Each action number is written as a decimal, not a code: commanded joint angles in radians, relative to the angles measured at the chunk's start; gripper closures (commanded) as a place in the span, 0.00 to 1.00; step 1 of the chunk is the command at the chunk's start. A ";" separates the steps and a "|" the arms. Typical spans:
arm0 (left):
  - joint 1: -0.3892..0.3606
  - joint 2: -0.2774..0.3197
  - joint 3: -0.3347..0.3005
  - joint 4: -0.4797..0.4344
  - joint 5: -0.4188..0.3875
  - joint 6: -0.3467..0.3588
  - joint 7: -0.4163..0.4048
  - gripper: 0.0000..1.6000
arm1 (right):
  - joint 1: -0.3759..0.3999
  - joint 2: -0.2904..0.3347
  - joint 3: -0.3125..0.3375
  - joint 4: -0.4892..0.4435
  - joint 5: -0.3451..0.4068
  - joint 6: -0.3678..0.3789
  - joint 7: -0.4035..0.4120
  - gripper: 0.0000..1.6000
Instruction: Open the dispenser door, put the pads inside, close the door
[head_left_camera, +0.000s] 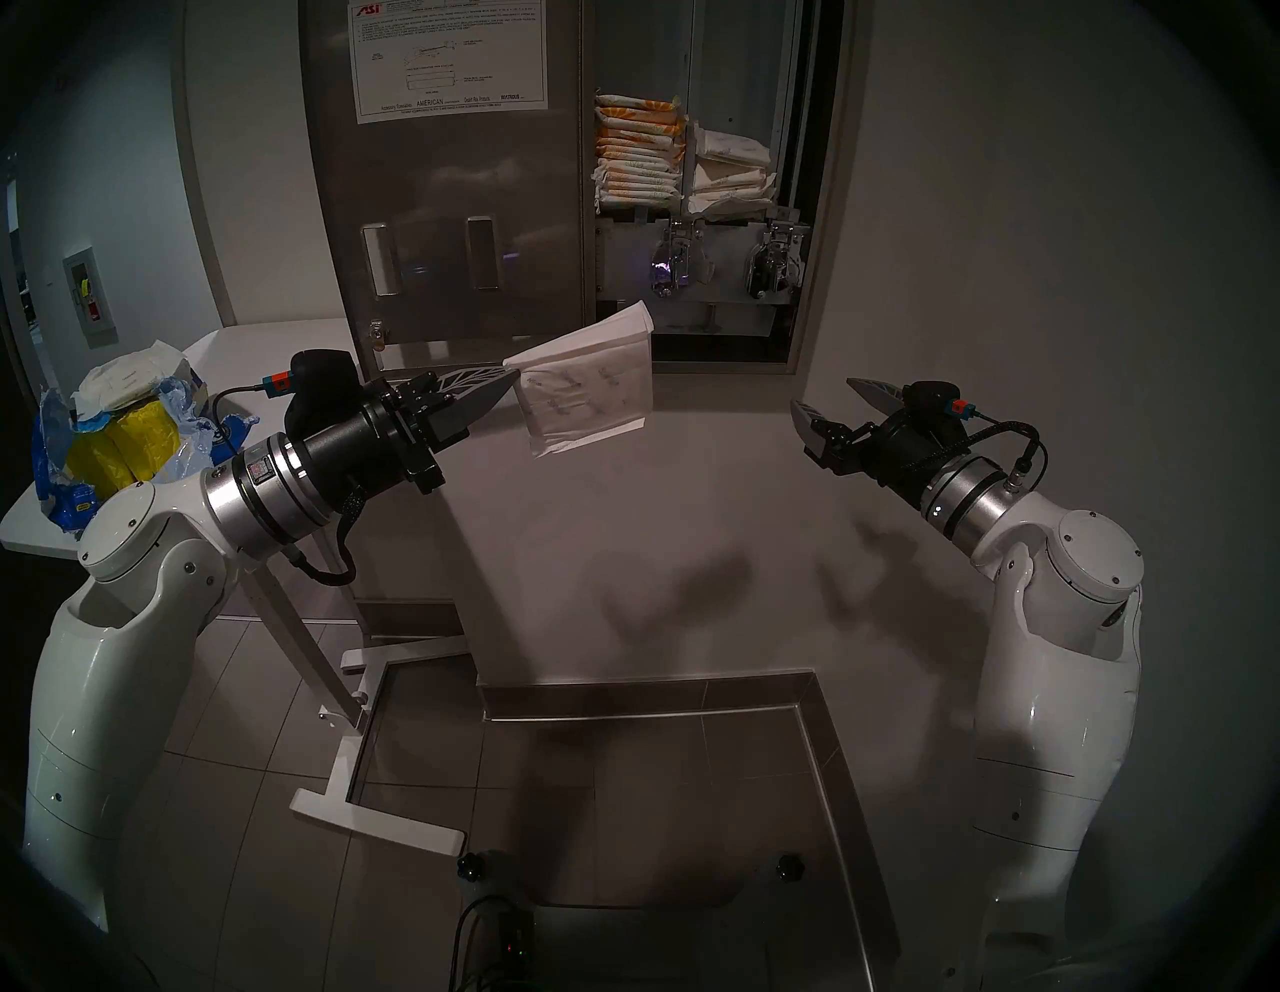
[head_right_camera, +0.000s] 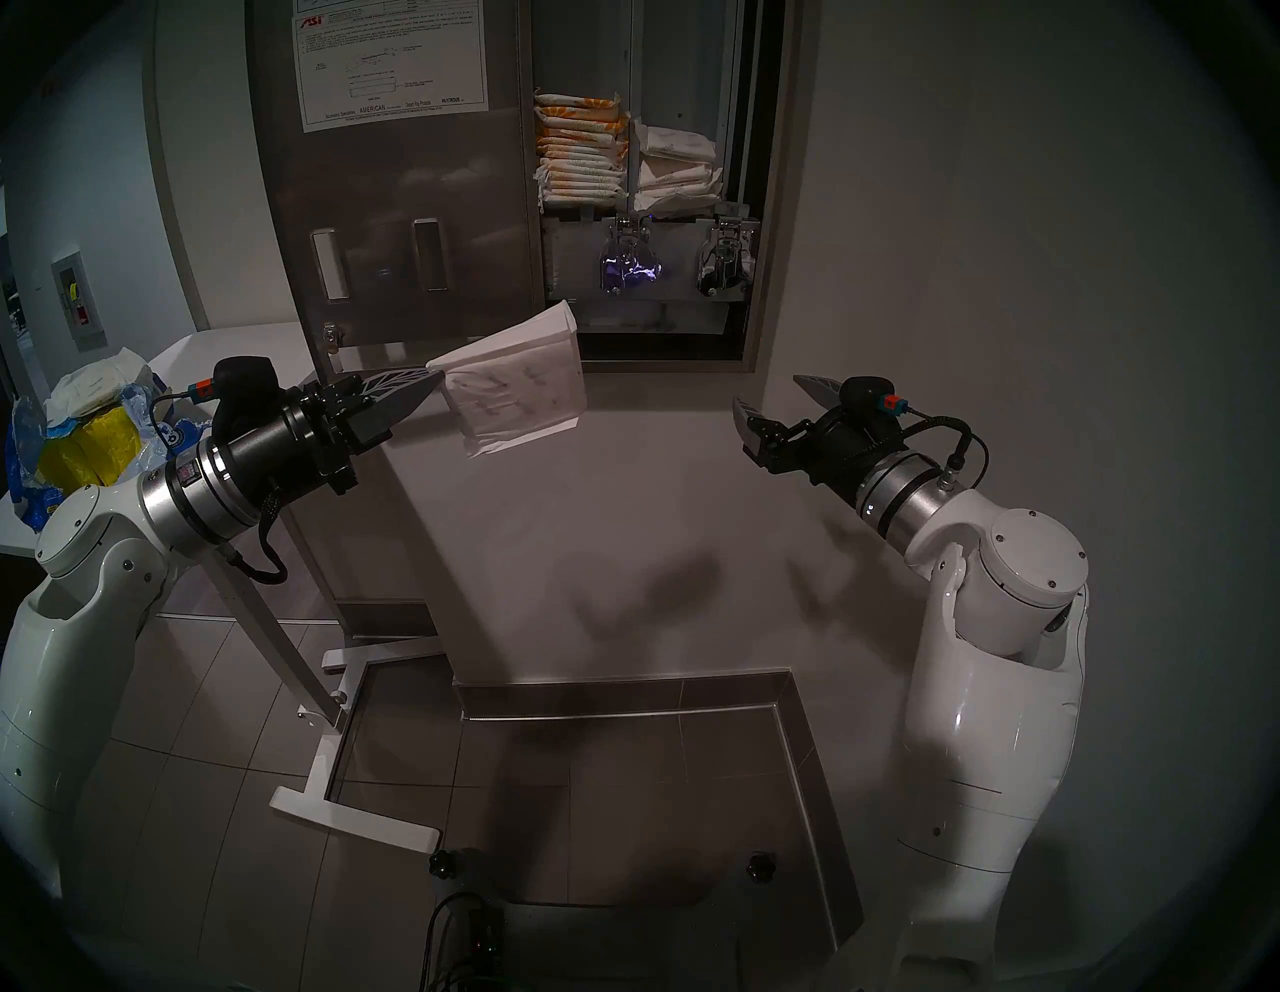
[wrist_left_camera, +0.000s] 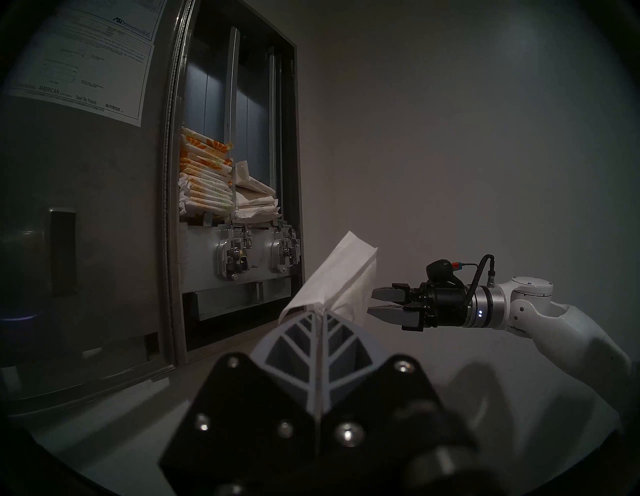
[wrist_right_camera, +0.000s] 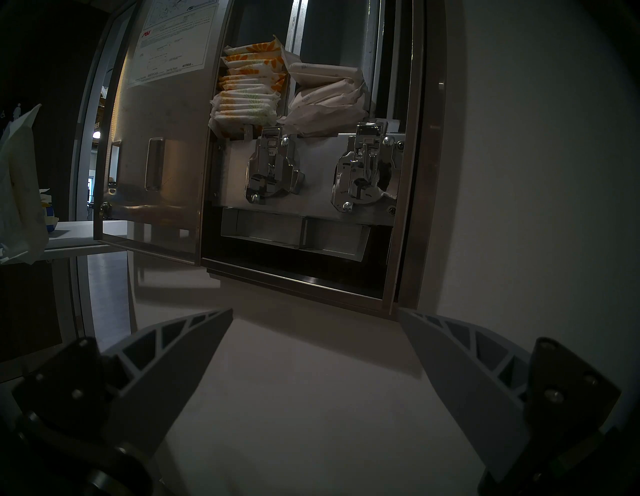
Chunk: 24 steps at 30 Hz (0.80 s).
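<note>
**Steel door swung open, white pad held short of the cabinet**

Blue plastic bag (head_left_camera: 62, 443) of yellow bundles sits on the side table (head_left_camera: 277, 339). Left gripper (head_left_camera: 509, 388) is pinched on a white pad (head_left_camera: 589, 388), below the open compartment. Dispenser door (head_left_camera: 443, 208) stands open. White pads (head_left_camera: 734, 176) lie stacked inside. Right gripper (head_left_camera: 828, 405) is spread, empty.

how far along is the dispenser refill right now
Done: the dispenser door is swung open, and the stack of white pads sits inside beside the orange-printed pads. In hand: the left tool is shut on a white pad, held in front of the opening, below the stacks. The right tool waits open and empty. Left: place this pad, possibly more from the side table, then close the door.
</note>
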 joint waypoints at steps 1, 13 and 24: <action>-0.016 -0.018 -0.011 -0.039 0.013 0.000 0.068 1.00 | 0.021 0.000 -0.002 -0.031 0.007 -0.003 0.000 0.00; -0.013 -0.018 -0.009 -0.047 0.016 0.002 0.088 1.00 | 0.021 0.000 -0.002 -0.031 0.007 -0.003 0.000 0.00; -0.012 -0.018 -0.008 -0.047 0.017 0.001 0.093 1.00 | 0.141 0.055 -0.044 0.003 0.041 0.040 0.076 0.00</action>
